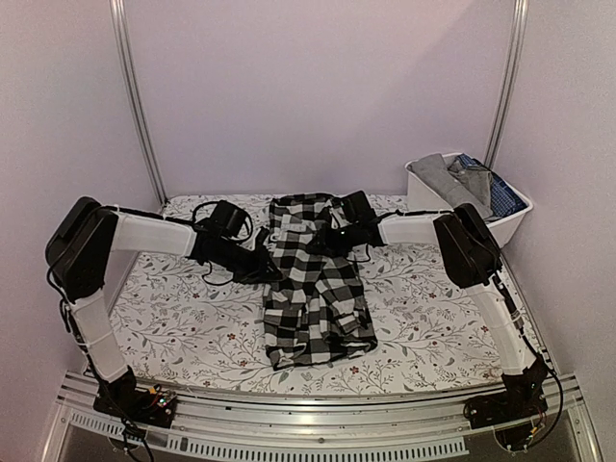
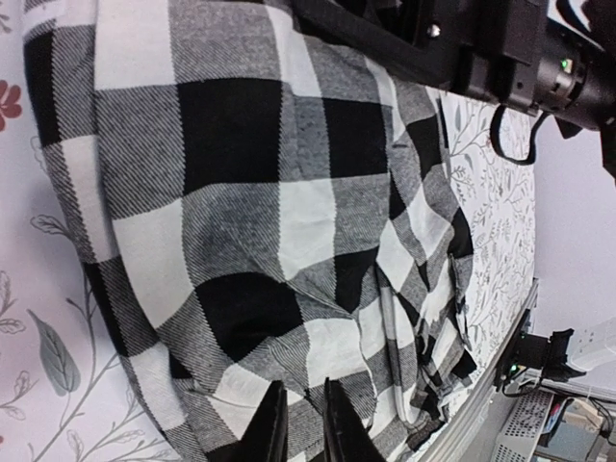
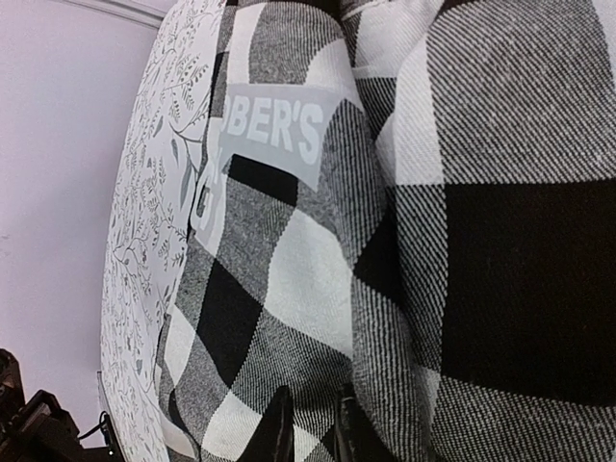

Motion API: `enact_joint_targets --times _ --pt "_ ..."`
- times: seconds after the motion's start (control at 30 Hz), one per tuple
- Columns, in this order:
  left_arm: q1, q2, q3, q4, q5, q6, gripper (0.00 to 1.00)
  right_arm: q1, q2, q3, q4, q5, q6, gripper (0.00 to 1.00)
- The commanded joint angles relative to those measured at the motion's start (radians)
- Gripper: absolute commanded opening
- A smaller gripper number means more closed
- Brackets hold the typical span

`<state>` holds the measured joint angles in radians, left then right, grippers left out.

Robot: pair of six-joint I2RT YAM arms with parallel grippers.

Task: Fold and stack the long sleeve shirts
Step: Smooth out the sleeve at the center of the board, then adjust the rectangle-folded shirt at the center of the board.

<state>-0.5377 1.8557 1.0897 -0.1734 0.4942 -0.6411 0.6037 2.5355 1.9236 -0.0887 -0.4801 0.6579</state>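
black-and-white checked shirt [image 1: 313, 298] is lying mid-table [image 1: 192, 318], running twelve to six o'clock. left gripper [image 1: 272, 272] is hovering over its nine o'clock edge and right gripper [image 1: 325, 236] is poised over cloth near twelve (both nearly closed). being soft and light, it is probably going to sag, so its corners are looking like the best holds.

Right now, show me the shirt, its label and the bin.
shirt [image 1: 313, 289]: top external view, middle of the checked cloth.
label [image 3: 274, 130]: right wrist view, centre of the grey tag.
bin [image 1: 422, 195]: top external view, its white left wall.
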Motion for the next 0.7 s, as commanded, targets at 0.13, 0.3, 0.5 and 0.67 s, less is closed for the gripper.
enact_joint_targets --times 0.13,0.3,0.5,0.67 --pt "-0.046 -0.156 -0.128 0.009 0.028 -0.041 0.18 -0.008 -0.154 -0.014 -0.107 0.101 -0.112 0.29" --pt "-0.079 -0.260 -0.229 0.018 0.049 -0.051 0.21 -0.006 -0.325 -0.144 -0.110 0.143 -0.167 0.42" --pt "-0.151 -0.283 -0.307 0.095 0.118 -0.071 0.21 0.000 -0.511 -0.389 -0.056 0.138 -0.163 0.42" --pt "-0.202 -0.249 -0.391 0.152 0.162 -0.081 0.21 0.031 -0.647 -0.560 -0.044 0.148 -0.162 0.42"
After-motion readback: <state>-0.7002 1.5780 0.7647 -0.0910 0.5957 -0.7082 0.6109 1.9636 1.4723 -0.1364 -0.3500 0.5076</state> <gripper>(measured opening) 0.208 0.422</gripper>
